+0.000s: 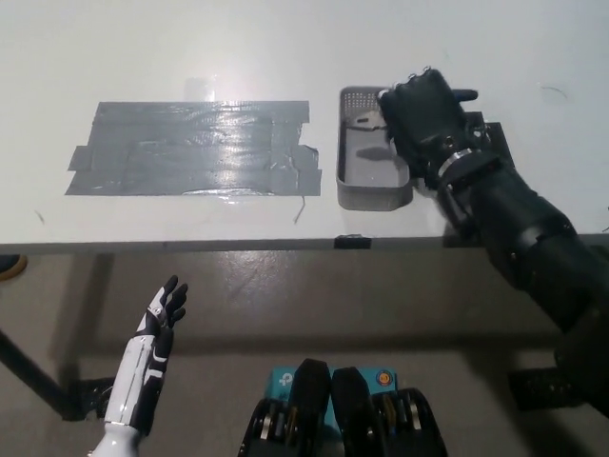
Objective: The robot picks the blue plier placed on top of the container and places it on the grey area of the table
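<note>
The head of the pliers can be made out over the container; the rest of them is covered by the right robot hand (423, 119). That black robot hand sits palm down over the container's upper right corner and right rim, and whether its fingers are closed on anything cannot be told from this angle. The container is a grey rectangular tray, standing upright-long just right of the frame's centre, its lower end close to the front edge of the counter (285, 38). Its left wall and perforated upper end are uncovered.

Just left of the container, nearly touching it, lies the grey area (195, 148), a wide patch of tape strips with ragged, uneven edges, reaching toward the frame's left. Its surface is bare and glossy. White counter surface lies open above the tape and container, and a narrower strip lies between the tape and the counter's front edge.

The left robot hand (164, 314), white with dark fingers spread apart, holds nothing and rests below the counter edge at lower left.
</note>
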Controlling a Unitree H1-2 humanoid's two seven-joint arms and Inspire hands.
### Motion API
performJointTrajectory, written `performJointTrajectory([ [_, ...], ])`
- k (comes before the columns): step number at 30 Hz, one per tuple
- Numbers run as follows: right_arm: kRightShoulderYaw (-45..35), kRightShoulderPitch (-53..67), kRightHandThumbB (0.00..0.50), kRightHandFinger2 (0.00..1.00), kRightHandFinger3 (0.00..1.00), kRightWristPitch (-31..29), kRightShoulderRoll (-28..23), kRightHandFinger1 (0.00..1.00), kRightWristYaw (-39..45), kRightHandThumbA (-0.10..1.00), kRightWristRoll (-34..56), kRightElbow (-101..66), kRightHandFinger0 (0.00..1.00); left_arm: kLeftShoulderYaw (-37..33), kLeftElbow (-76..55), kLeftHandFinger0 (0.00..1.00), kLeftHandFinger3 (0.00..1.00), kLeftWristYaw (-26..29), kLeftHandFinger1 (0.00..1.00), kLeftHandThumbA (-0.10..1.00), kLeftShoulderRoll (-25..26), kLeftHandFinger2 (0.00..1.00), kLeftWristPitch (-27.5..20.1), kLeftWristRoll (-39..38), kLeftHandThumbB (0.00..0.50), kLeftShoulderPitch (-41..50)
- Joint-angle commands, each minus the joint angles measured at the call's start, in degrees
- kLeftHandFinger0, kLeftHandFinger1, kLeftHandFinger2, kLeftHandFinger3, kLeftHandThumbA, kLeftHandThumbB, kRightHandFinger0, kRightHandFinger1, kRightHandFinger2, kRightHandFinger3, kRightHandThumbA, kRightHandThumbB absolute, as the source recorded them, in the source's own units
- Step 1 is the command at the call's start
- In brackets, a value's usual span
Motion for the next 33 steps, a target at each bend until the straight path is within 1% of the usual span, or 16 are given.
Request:
performJointTrajectory([
  [1, -3.54, -8.40, 0.255, 0.47, 0.19, -4.34, -3.08, 0.04, -19.14, -0.10, -1.06, -2.93, 0.00, -0.01, -1.15, 1.00, 1.00, 0.18, 1.00, 1.00, 0.48, 1.00, -1.46, -0.16, 0.052, -0.39],
  [2, -3.85, -8.90, 0.294, 0.53, 0.12, -5.00, -2.94, 0.06, -18.98, -0.10, -0.84, -3.37, 0.00, -0.04, -1.07, 1.00, 1.00, 0.14, 1.00, 1.00, 0.40, 1.00, -1.45, -0.29, 0.049, -0.52],
  [5, -4.25, -9.75, 0.286, 0.56, 0.08, -6.15, -1.95, 0.09, -18.68, -0.10, -0.53, -2.97, 0.00, -0.04, -1.29, 1.00, 1.00, 0.05, 1.00, 1.00, 0.35, 1.00, -1.40, -0.59, 0.050, -0.25],
  [11, -3.82, -10.51, 0.317, 0.52, 0.17, -3.73, 2.01, 0.03, -19.13, -0.10, -1.89, -2.63, 0.00, -0.20, -1.24, 1.00, 1.00, -0.02, 1.00, 1.00, 0.38, 1.00, -1.73, -0.44, 0.046, -0.14],
  [13, -3.54, -10.81, 0.319, 0.48, 0.16, -4.83, 3.84, 0.00, -20.00, -0.10, -1.80, -1.43, 0.00, -0.31, -1.29, 1.00, 1.00, -0.38, 1.00, 1.00, 0.31, 1.00, -1.72, -1.23, 0.043, -0.05],
  [16, -3.94, -11.42, 0.278, 0.44, 0.15, -4.84, 7.87, 0.00, -19.80, -0.10, -0.86, 0.56, 0.00, -0.43, -1.25, 1.00, 1.00, 0.01, 1.00, 1.00, 0.23, 1.00, -2.43, -0.44, 0.029, -0.06],
  [17, -3.74, -11.69, 0.275, 0.47, 0.19, -4.09, 8.92, 0.00, -19.15, -0.10, -1.07, 0.86, 0.00, -0.51, -1.43, 1.00, 1.00, -0.08, 1.00, 1.00, 0.29, 1.00, -2.39, -0.39, 0.028, 0.01],
  [18, -3.75, -12.11, 0.318, 0.47, 0.27, -4.09, 10.50, 0.00, -18.57, -0.04, -0.98, 1.03, 0.00, -0.49, -1.71, 1.00, 1.00, 0.05, 1.00, 1.00, 0.31, 1.00, -2.23, -0.07, 0.029, 0.13],
  [19, -3.79, -12.48, 0.338, 0.47, 0.19, -4.27, 11.58, 0.00, -18.60, -0.02, -0.87, 1.41, 0.00, -0.50, -1.90, 1.00, 1.00, 0.11, 1.00, 1.00, 0.30, 1.00, -2.14, 0.06, 0.030, 0.18],
  [21, -3.93, -13.10, 0.279, 0.51, 0.12, -4.59, 13.21, 0.00, -18.64, -0.10, -0.64, 2.10, 0.00, -0.52, -2.12, 1.00, 1.00, 0.11, 1.00, 1.00, 0.31, 1.00, -1.88, 0.12, 0.039, 0.20],
  [23, -4.42, -14.03, 0.297, 0.57, 0.31, -6.07, 15.60, 0.02, -16.33, -0.10, 0.27, 2.51, 0.00, -0.69, -2.34, 1.00, 1.00, 0.13, 1.00, 1.00, 0.09, 1.00, -1.80, 0.24, 0.042, 0.37],
  [25, -4.92, -14.19, 0.312, 0.49, 0.28, -7.05, 16.54, 0.00, -16.76, -0.10, 0.72, 3.03, 0.00, -0.86, -2.51, 1.00, 1.00, 0.10, 1.00, 1.00, -0.03, 1.00, -1.85, 0.30, 0.040, 0.51],
  [26, -5.00, -14.45, 0.283, 0.45, 0.23, -6.80, 17.76, 0.00, -16.26, -0.10, 0.81, 3.86, 0.00, -0.97, -2.67, 1.00, 1.00, 0.03, 1.00, 1.00, -0.19, 1.00, -1.69, 0.14, 0.044, 0.62],
  [28, -4.93, -14.84, 0.281, 0.43, 0.22, -6.36, 19.22, 0.00, -15.46, -0.10, 0.71, 4.83, 0.00, -1.11, -2.71, 1.00, 1.00, -0.03, 1.00, 1.00, -0.38, 1.00, -1.61, -0.04, 0.050, 0.58],
  [30, -5.29, -14.95, 0.316, 0.39, 0.34, -6.92, 20.26, 0.00, -13.62, -0.10, 1.22, 5.57, 0.00, -1.33, -2.98, 1.00, 1.00, -0.19, 1.00, 1.00, -0.60, 1.00, -1.50, -0.33, 0.051, 0.66],
  [33, -5.60, -14.56, 0.389, 0.34, 0.42, -6.58, 21.30, 0.00, -11.61, -0.10, 1.48, 6.54, 0.00, -1.65, -3.75, 1.00, 1.00, 0.04, 1.00, 1.00, -0.86, 1.00, -0.74, 0.39, 0.062, 0.94],
])
